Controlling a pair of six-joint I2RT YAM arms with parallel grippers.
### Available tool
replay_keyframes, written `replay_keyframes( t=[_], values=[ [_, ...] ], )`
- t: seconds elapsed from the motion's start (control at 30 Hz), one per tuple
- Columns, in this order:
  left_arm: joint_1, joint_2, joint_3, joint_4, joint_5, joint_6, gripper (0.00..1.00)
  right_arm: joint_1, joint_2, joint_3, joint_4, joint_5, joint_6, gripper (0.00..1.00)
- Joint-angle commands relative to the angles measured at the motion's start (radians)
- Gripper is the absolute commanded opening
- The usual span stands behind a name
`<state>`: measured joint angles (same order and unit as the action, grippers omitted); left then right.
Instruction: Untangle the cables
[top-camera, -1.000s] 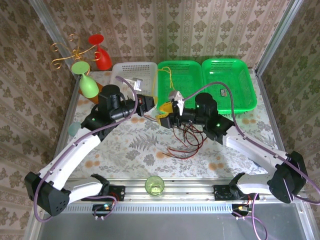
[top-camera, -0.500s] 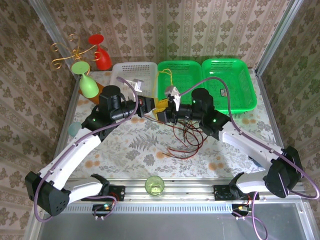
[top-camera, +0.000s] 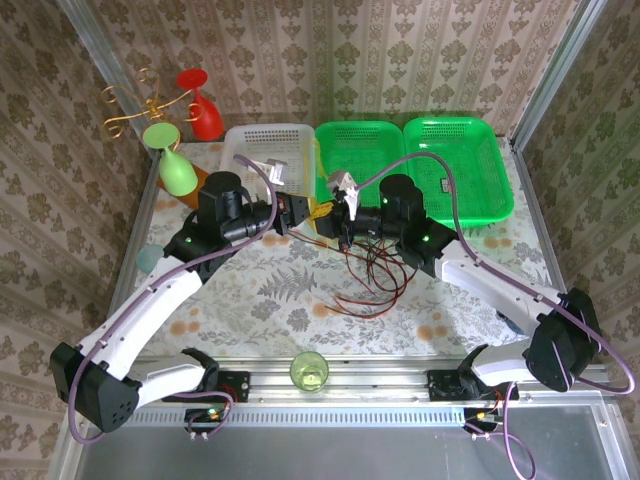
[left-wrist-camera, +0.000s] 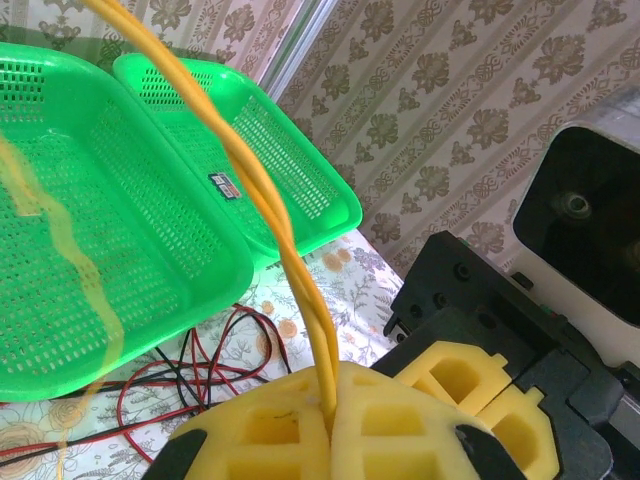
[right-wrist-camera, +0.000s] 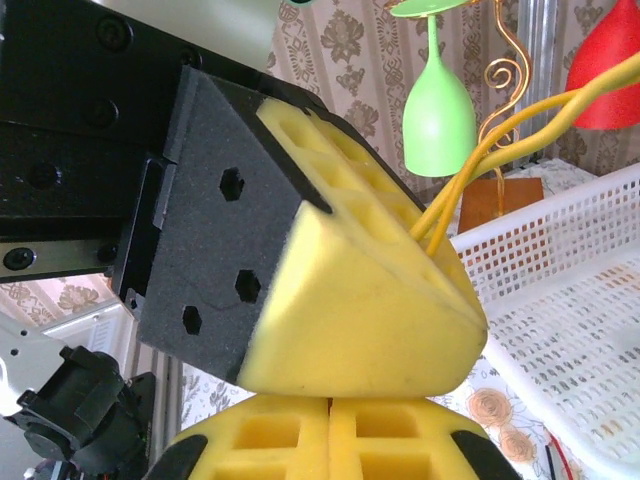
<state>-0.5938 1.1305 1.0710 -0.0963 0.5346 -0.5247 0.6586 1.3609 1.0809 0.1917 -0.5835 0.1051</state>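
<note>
Closing in, the right gripper — pads together — now touches the left gripper pinching the yellow cable, likely for regrasping.

In the left wrist view the yellow cable hides its pinched end in the seam of the left gripper and runs off the top edge above the pads; a strand left of it is blurred, and the label in the basket beyond is too small to read. In the right wrist view the right gripper is cut by the bottom edge, so whether its closed pads trap anything cannot be told, and a red glass is cropped at the right edge
</note>
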Motion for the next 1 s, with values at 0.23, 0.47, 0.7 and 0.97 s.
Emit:
replay_keyframes(
  t=[0.23, 0.47, 0.7, 0.97],
  values=[
    [0.005, -0.017, -0.006, 0.020, 0.024, -0.020, 0.25, 0.003, -0.004, 0.018, 0.012, -0.007, -0.017, 0.00],
    [0.023, -0.040, -0.007, -0.001, 0.040, -0.017, 0.53, -0.017, -0.031, -0.013, 0.001, 0.002, -0.014, 0.00],
    [0.041, -0.091, -0.044, -0.007, 0.057, -0.030, 0.56, -0.030, -0.039, -0.027, -0.007, 0.020, -0.010, 0.00],
    [0.058, -0.117, -0.080, -0.022, 0.085, -0.031, 0.47, -0.042, -0.039, -0.027, 0.003, 0.015, 0.001, 0.00]
  ],
)
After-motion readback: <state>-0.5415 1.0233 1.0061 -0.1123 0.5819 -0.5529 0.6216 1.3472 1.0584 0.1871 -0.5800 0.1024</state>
